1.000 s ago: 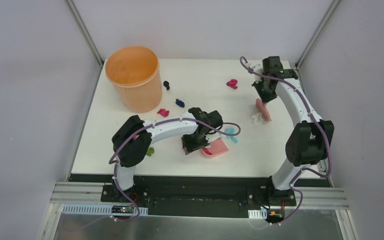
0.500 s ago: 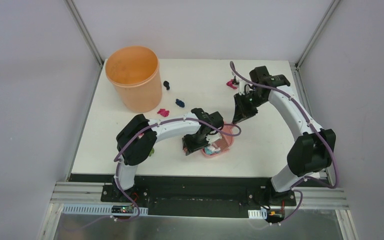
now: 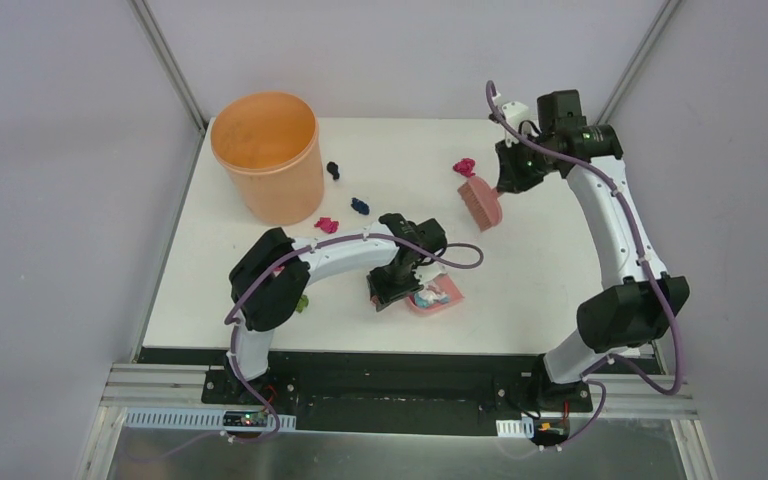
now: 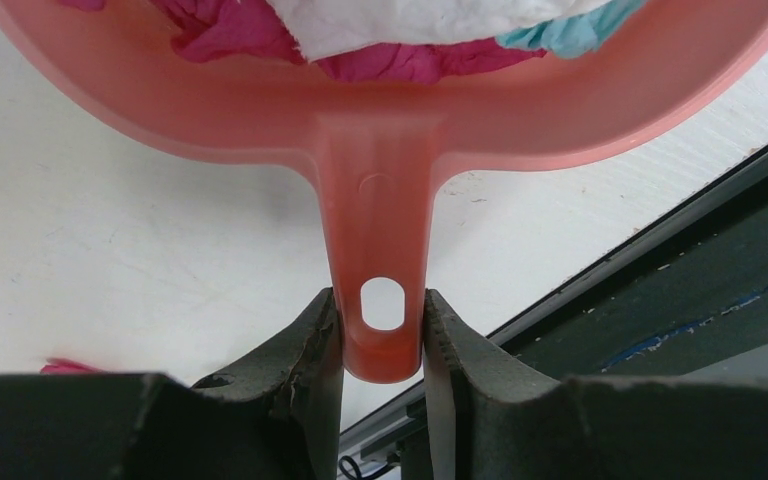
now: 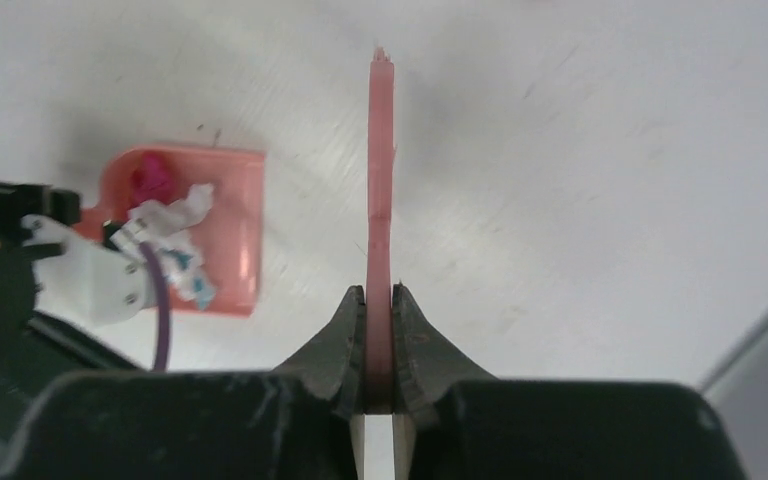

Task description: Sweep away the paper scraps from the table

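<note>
My left gripper (image 3: 396,287) (image 4: 380,335) is shut on the handle of the pink dustpan (image 3: 438,295) (image 4: 380,110), which rests on the white table (image 3: 540,290). White, magenta and teal scraps (image 3: 426,296) (image 4: 410,30) lie in the pan, also seen in the right wrist view (image 5: 175,240). My right gripper (image 3: 505,180) (image 5: 379,300) is shut on the pink hand brush (image 3: 480,203) (image 5: 379,200), held above the table at the back right. Loose scraps lie on the table: magenta (image 3: 465,167), magenta (image 3: 327,225), dark blue (image 3: 360,206), black (image 3: 333,170), olive green (image 3: 301,302).
A tall orange bucket (image 3: 268,155) stands at the back left of the table. The black and aluminium frame (image 3: 390,360) (image 4: 660,290) runs along the near edge. Grey walls close in the sides and back.
My right arm swept the brush toward the dustpan, pushing white and teal scraps into it, then lifted the brush back to the far right. The dustpan shifted only slightly.
</note>
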Controlling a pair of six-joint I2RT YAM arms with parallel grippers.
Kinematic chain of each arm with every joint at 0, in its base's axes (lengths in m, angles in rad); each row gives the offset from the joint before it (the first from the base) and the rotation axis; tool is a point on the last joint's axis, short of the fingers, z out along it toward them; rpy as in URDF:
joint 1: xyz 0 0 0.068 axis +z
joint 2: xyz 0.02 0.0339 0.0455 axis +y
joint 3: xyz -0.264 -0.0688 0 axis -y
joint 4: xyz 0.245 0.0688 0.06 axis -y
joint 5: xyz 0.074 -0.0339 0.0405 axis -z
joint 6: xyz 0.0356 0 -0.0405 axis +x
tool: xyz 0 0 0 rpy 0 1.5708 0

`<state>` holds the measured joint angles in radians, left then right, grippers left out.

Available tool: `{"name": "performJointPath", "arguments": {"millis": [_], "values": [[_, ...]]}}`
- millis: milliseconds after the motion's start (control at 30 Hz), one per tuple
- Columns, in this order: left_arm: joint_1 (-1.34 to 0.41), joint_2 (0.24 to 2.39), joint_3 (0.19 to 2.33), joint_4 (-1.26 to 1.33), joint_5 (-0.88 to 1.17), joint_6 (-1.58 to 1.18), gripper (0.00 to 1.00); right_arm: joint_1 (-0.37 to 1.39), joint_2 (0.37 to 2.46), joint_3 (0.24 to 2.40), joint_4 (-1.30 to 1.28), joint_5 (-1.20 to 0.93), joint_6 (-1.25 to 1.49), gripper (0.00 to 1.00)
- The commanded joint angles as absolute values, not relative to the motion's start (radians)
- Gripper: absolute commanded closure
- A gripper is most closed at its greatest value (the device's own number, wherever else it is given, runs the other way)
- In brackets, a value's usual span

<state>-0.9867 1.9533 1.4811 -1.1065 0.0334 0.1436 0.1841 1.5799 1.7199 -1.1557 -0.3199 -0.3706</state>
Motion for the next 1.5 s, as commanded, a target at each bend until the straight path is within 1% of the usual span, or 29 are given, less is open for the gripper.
{"name": "performJointPath", "arguments": {"millis": [0,100,200,267,467,600,667,733,900,1067,1200,1300,1367,1467], "values": [[-0.964,1.897,1.509,-1.094,0.078,0.130,1.00,0.193,1.658,1.867,-0.977,-0.167,-0.606,1.00],[-0.961,1.890,1.504,-1.092,0.066,0.130,1.00,0.196,1.729,1.925,-0.867,-0.104,-0.713,1.00],[-0.959,1.894,1.501,-1.097,0.041,0.130,1.00,0.204,1.794,1.968,-0.773,-0.093,-0.833,1.00],[-0.958,1.897,1.498,-1.101,0.032,0.131,1.00,0.223,1.833,1.979,-0.758,-0.095,-0.939,1.00],[-0.937,1.891,1.501,-1.109,0.023,0.122,1.00,0.282,1.926,1.916,-0.606,-0.051,-1.219,1.00],[-0.924,1.883,1.496,-1.109,0.031,0.121,1.00,0.297,2.043,1.965,-0.589,-0.006,-1.275,1.00],[-0.919,1.887,1.496,-1.109,0.031,0.123,1.00,0.302,2.073,1.969,-0.595,0.041,-1.294,1.00],[-0.913,1.891,1.496,-1.111,0.030,0.123,1.00,0.307,2.073,1.957,-0.630,0.039,-1.298,1.00],[-0.903,1.887,1.499,-1.114,0.035,0.121,1.00,0.325,1.964,1.848,-0.839,-0.061,-1.261,1.00],[-0.901,1.887,1.501,-1.118,0.040,0.117,1.00,0.385,1.733,1.654,-0.975,-0.169,-1.118,1.00],[-0.901,1.920,1.502,-1.121,0.048,0.115,1.00,0.453,1.520,1.502,-1.003,-0.308,-0.843,1.00],[-0.901,1.950,1.512,-1.126,0.052,0.109,1.00,0.466,1.411,1.442,-1.012,-0.475,-0.621,1.00],[-0.901,1.952,1.520,-1.128,0.055,0.107,1.00,0.464,1.368,1.420,-1.011,-0.538,-0.537,1.00],[-0.902,1.940,1.515,-1.116,0.049,0.110,1.00,0.397,1.356,1.431,-0.995,-0.555,-0.466,1.00]]}}
